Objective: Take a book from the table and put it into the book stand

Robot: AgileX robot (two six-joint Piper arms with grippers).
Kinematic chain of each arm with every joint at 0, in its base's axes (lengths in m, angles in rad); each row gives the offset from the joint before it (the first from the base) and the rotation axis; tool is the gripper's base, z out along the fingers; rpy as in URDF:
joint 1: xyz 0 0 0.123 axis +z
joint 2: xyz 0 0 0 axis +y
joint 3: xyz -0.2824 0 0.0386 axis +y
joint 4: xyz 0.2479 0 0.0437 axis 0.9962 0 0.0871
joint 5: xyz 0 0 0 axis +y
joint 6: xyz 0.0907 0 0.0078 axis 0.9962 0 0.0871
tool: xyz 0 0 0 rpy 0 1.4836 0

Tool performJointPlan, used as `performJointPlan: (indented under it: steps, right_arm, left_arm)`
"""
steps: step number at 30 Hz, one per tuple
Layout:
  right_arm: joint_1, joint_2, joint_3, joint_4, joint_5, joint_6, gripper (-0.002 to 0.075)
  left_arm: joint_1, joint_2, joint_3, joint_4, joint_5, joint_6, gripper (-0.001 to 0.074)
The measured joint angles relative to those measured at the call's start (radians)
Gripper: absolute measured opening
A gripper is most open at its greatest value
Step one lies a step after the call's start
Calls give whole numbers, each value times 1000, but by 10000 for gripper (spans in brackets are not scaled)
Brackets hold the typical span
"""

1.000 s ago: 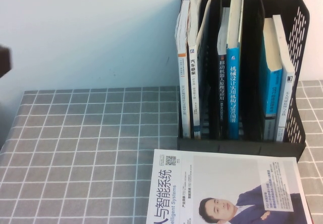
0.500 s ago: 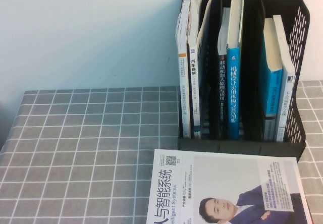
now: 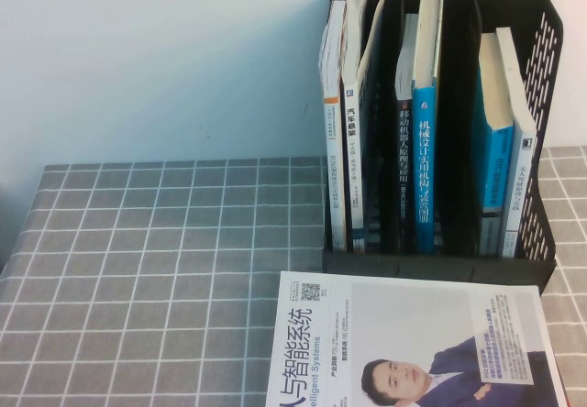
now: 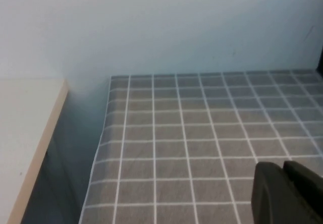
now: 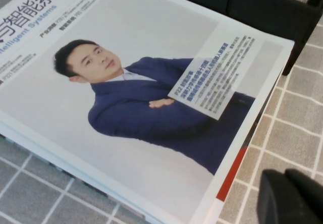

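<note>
The black book stand [image 3: 543, 68] stands at the back right of the grid-cloth table [image 3: 165, 260]. In its middle compartment, upright, is the book [image 3: 424, 169], thick, with a blue spine and white characters. Neither gripper shows in the high view. In the left wrist view my left gripper [image 4: 284, 167] is shut and empty, held up well short of the table's left back corner. My right gripper [image 5: 284, 175], seen in the right wrist view, is shut on nothing, over the cloth just beside the corner of the white magazine [image 5: 126, 108].
The white magazine [image 3: 404, 334] with a suited man's portrait lies flat in front of the stand. A dark-spined book [image 3: 404, 150] shares the middle compartment; other books fill the left [image 3: 344, 150] and right [image 3: 500, 150] ones. A pale wooden surface [image 4: 25, 123] lies past the table's left edge.
A dark part of my left arm at the left edge of the high view has left the picture. Books and magazine have not moved.
</note>
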Motion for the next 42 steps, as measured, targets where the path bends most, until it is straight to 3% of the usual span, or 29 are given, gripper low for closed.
performJointPlan:
  steps: [3,11,20,25,42]
  right_arm:
    - [0,0,0,0,0,0,-3]
    - [0,0,0,0,2,0,-3]
    - [0,0,0,0,2,0,-3]
    - [0,0,1,0,2,0,-3]
    - [0,0,1,0,32,0,-3]
  left_arm:
    - [42,0,60,0,-6,0,-1]
    - [44,0,180,0,-52,0,-1]
    - [-84,0,312,18,-145,-33,-1]
    - [-95,0,332,8,-247,-79,-1]
    - [-50,0,334,-4,-254,-95,-1]
